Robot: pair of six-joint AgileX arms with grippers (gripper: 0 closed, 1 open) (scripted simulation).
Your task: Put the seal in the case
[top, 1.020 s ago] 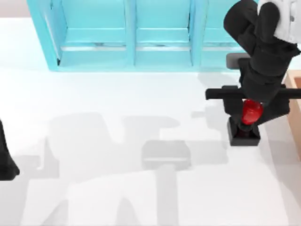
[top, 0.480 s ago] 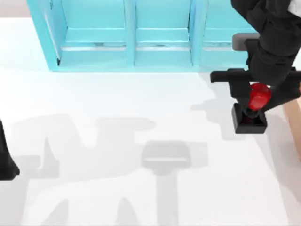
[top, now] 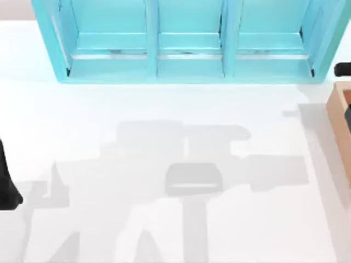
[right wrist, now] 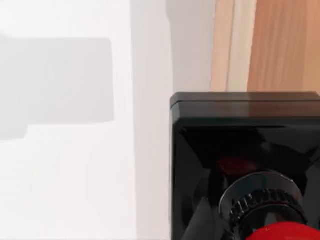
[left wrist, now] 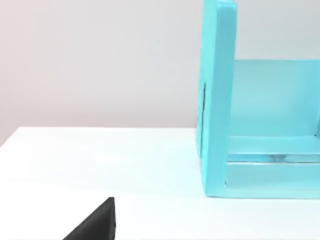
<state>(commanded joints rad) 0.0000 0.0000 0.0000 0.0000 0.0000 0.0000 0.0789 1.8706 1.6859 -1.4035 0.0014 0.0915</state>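
The seal fills the right wrist view from close up, with its black square base (right wrist: 245, 145) and the red knob (right wrist: 287, 232) at the picture's edge. It hangs above the white table, next to the case's tan wall (right wrist: 272, 45), and my right gripper holds it by the knob. In the top view the case (top: 338, 123) sits at the table's right edge, partly cut off. A black piece of my right arm (top: 343, 69) pokes in just behind the case. A dark shape (top: 348, 118) lies over the case's inside.
The large turquoise three-bay shelf unit (top: 186, 44) stands along the back of the table and also appears in the left wrist view (left wrist: 220, 100). My left arm (top: 8, 189) is parked at the left edge. Grey arm shadows lie across the middle of the table.
My right arm carried the seal up off the table and to the right, from in front of the shelf's right bay to the case at the right edge. The left arm stayed put.
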